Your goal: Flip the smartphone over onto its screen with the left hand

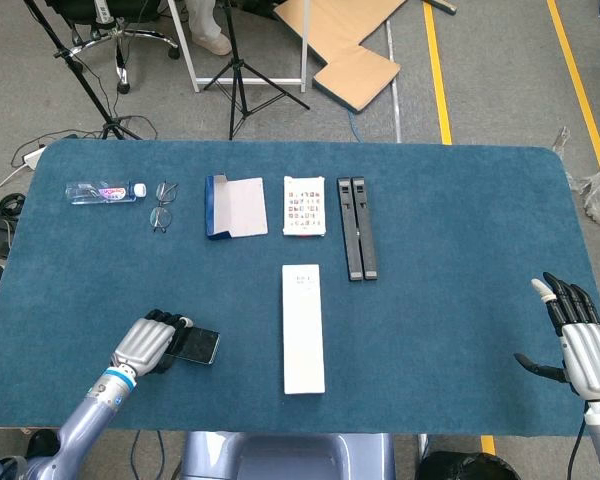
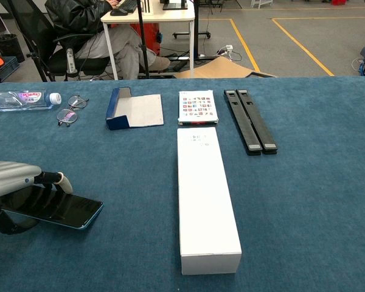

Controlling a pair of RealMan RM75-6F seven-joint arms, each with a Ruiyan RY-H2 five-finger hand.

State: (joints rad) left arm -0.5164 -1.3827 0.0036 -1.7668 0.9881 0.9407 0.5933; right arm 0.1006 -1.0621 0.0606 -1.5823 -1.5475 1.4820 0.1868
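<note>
I have the phone [image 2: 52,208] in my left hand [image 1: 152,340], near the front left corner of the desk [image 1: 460,200]. My fingers [image 2: 53,178] curl over its near end, and the thumb looks to be under it. The far end is on the desk and the held end is up a little. I think the flip is just starting. Next I need to tip it up and roll it over, glass down, without letting it slip. My right hand [image 1: 580,340] is open and holds nothing.
</note>
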